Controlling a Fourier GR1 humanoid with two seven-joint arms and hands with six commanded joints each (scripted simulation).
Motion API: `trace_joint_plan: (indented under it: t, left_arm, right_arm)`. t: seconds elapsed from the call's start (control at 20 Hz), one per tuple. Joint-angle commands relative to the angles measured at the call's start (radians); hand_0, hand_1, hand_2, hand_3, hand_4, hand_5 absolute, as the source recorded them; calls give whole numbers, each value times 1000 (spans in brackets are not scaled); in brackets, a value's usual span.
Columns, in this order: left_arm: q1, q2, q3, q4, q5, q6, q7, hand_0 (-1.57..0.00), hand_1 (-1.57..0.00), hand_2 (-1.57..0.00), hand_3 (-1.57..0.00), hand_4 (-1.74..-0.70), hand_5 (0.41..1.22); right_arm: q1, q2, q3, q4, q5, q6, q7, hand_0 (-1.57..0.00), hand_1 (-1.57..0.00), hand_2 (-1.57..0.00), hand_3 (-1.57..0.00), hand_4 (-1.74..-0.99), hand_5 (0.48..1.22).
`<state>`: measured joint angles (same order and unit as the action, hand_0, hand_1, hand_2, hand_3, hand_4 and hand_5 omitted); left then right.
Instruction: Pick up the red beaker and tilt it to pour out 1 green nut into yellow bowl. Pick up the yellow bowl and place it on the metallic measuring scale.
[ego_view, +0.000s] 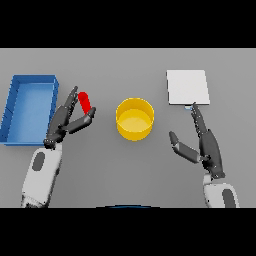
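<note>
We find the small red cylindrical beaker (85, 101) left of centre on the grey tabletop (130, 170), standing upright, with the dark left hand (70, 120) around it: fingers on its left, thumb in front. We judge the fingers are closing for the pick-up; whether they already pinch it we cannot tell. No green nut shows. The round yellow bowl (134, 118) sits mid-table, just beside the beaker on its right, which suits a short tilt over its rim. The flat pale metallic square measuring scale (187, 87) lies further right and back, apart from the bowl, with bare tabletop between for carrying the bowl across. The right hand (200, 142) rests spread below the scale, fingertips near its front edge. A blue open tray (15, 107) hems in the left arm's outer side.
</note>
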<state>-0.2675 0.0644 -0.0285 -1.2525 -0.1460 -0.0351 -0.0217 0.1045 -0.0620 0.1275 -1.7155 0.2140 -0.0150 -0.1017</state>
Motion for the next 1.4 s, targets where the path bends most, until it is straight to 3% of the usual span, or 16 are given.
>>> trace_joint_plan:
  t: [0.0, 0.35, 0.55, 0.75, 0.85, 0.95, 1.0, 1.1, 1.2, 1.35]
  left_arm:
    - [-29, 2, 3, 20, -8, 8, 4, 1, 1, 1, 1, -1200, 651]
    - [-138, -17, 12, 163, -51, 55, 4, 1, 1, 1, 1, -1203, 671]
    - [-195, -30, 48, 247, -28, 66, -51, 1, 1, 1, 1, -1246, 695]
    - [-224, -61, 96, 340, 11, 78, -156, -4, -7, -54, -37, -1328, 738]
    - [-241, -70, 114, 370, 19, 95, -187, -207, -230, -287, -254, -1401, 787]
    - [-263, -75, 125, 400, 4, 142, -187, -551, -588, -662, -728, -1471, 943]
    - [-275, -76, 111, 415, -25, 168, -175, -755, -783, -844, -884, -1519, 999]
    - [-289, -75, 91, 435, -61, 187, -206, -1049, -1067, -1106, -1058, -1589, 1079]
    - [-278, -79, 81, 423, -58, 184, -223, -1237, -1248, -1273, -1154, -1636, 1130]
    - [-281, -77, 80, 419, -60, 185, -188, -1400, -1406, -1419, -1357, -1542, 1174]
  right_arm:
    - [-4, 6, -1, 1, -8, 2, 6, 1, 1, 1, 1, -1222, 627]
    - [19, 3, 0, -23, -18, 10, 9, 1, 1, 1, 1, -1238, 638]
    - [12, 6, -2, -13, -9, -1, 18, 1, 1, 1, 1, -1245, 642]
    - [16, 8, -4, -18, -16, 1, 17, 1, 1, 1, 1, -1244, 644]
    - [30, 2, -4, -36, -18, 4, 13, 1, 1, 1, 1, -1240, 645]
    - [21, 4, 0, -32, -9, -1, 30, 1, 1, 1, 1, -1237, 648]
    - [17, 8, 0, -26, -14, 3, 28, 1, 1, 1, 1, -1239, 648]
    - [12, 8, -4, -19, -13, -2, 37, 1, 1, 1, 1, -1239, 648]
    - [13, 8, -3, -21, -14, 0, 22, 1, 1, 1, 1, -1242, 650]
    - [16, 14, -7, -14, -34, 8, 18, 1, 1, 1, 1, -1255, 644]
